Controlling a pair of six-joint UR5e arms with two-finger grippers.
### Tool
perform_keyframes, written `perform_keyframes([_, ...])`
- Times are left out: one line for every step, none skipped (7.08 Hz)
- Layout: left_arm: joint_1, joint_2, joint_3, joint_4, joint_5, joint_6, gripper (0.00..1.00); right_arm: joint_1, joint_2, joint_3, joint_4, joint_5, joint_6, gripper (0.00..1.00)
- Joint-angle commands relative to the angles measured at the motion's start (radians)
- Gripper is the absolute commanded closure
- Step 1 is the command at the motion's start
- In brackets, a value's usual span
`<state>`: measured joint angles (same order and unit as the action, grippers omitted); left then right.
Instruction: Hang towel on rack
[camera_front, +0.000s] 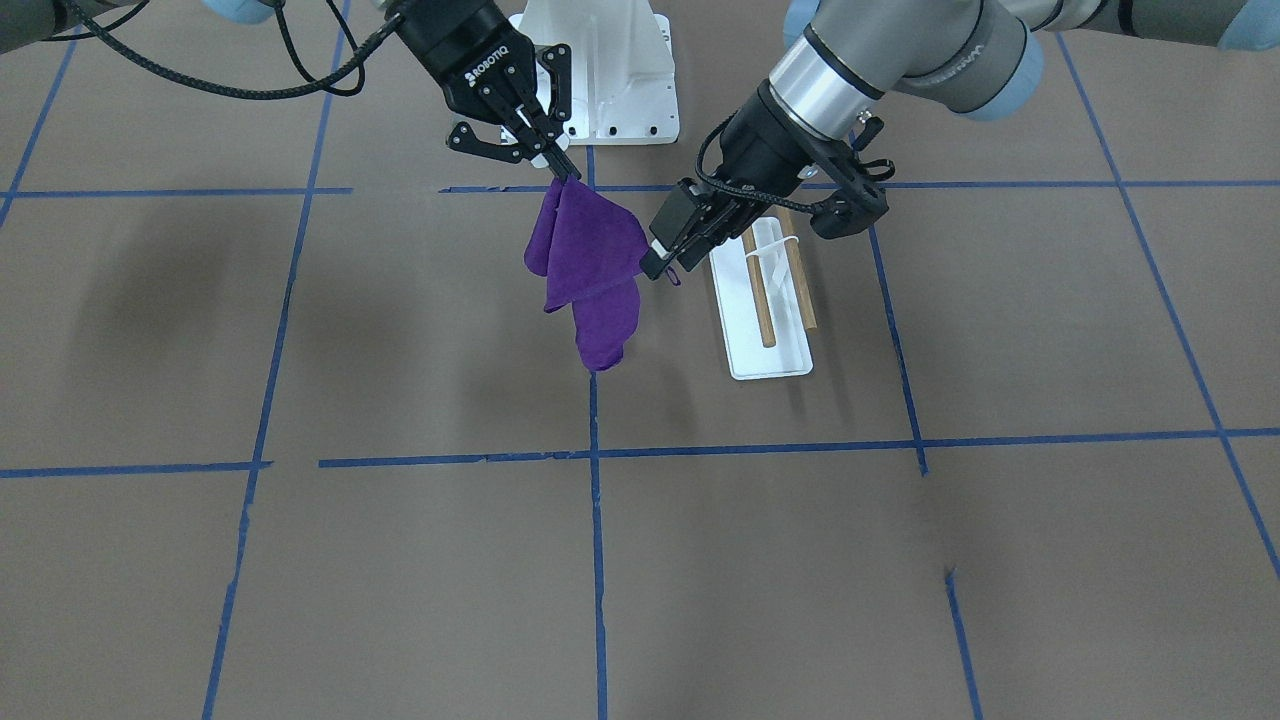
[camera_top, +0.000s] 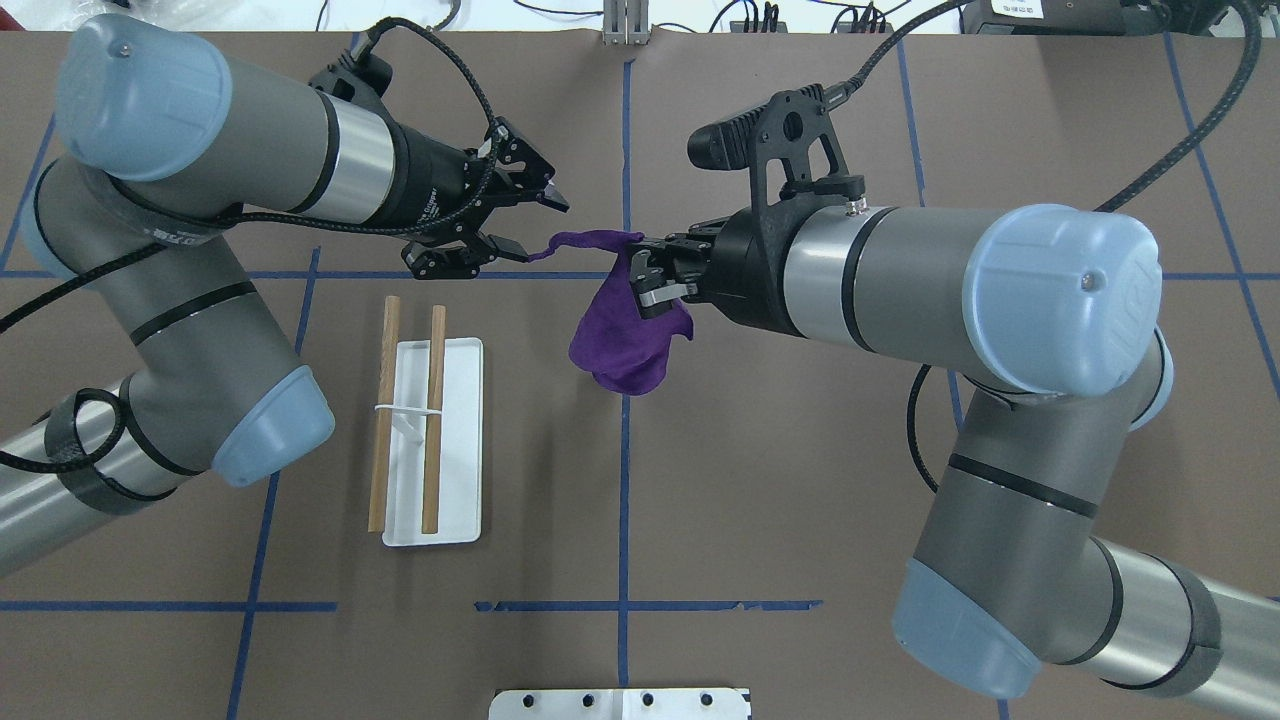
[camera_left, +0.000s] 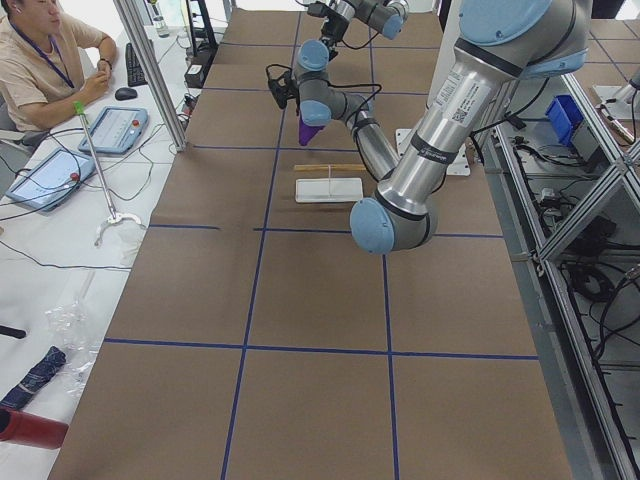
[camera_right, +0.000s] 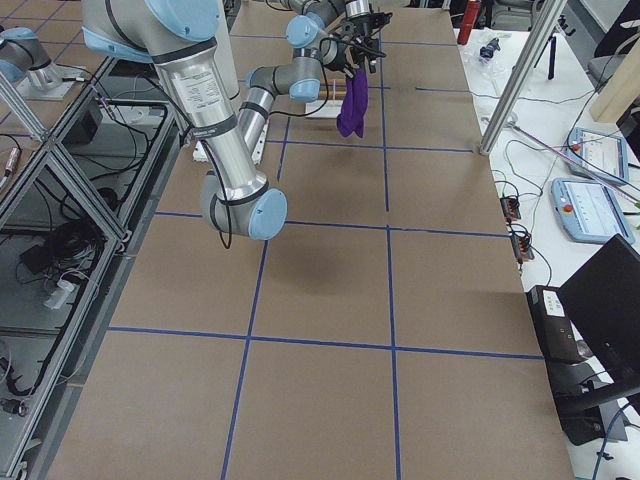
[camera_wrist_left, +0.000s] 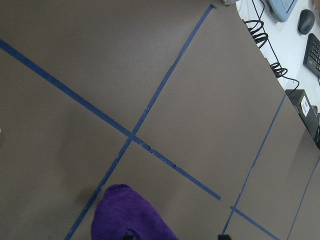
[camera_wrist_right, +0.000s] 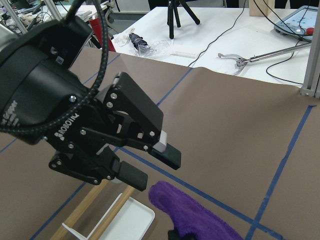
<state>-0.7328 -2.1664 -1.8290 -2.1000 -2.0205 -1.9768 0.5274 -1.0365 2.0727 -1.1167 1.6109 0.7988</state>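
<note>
A purple towel (camera_front: 590, 260) hangs in the air from my right gripper (camera_front: 567, 172), which is shut on its top edge; the overhead view shows this too, towel (camera_top: 625, 335), right gripper (camera_top: 640, 275). My left gripper (camera_top: 535, 225) is open, and its fingers stand beside the towel's stretched-out corner without closing on it. The right wrist view shows the left gripper (camera_wrist_right: 152, 167) partly open just above the towel (camera_wrist_right: 195, 215). The rack (camera_top: 455, 440), a flat white base with two wooden dowels, lies on the table under the left arm, apart from the towel.
A large white bolted pedestal (camera_front: 600, 80) stands at the robot's side of the table. Blue tape lines cross the brown tabletop. An operator (camera_left: 40, 60) sits at a side desk with tablets and cables.
</note>
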Motion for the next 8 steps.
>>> perform_keyframes([0.023,-0.009,-0.009,0.0,0.002,-0.019,0.36,-0.003,0.001,0.004,0.0,-0.003,0.0,1.0])
perform_keyframes([0.026,-0.009,-0.015,-0.001,0.017,-0.042,0.63,-0.003,0.0,0.004,0.005,-0.003,0.0,1.0])
perform_keyframes([0.027,-0.003,-0.016,-0.003,0.066,-0.047,1.0,-0.004,0.0,0.004,0.005,-0.003,0.0,1.0])
perform_keyframes([0.039,-0.006,-0.018,-0.002,0.069,-0.047,1.0,-0.004,0.001,0.003,0.005,-0.003,0.0,1.0])
perform_keyframes([0.039,-0.01,-0.018,-0.002,0.069,-0.047,1.0,-0.004,0.0,0.003,0.005,-0.002,0.0,1.0])
perform_keyframes([0.039,-0.012,-0.019,-0.002,0.068,-0.047,1.0,-0.004,-0.002,0.001,0.005,0.003,-0.006,1.0])
perform_keyframes([0.039,-0.01,-0.018,-0.002,0.069,-0.042,1.0,-0.021,-0.002,-0.003,-0.005,0.015,0.003,0.88])
perform_keyframes([0.039,-0.004,-0.019,-0.002,0.069,-0.039,1.0,-0.029,-0.017,-0.005,-0.009,0.009,0.085,0.01])
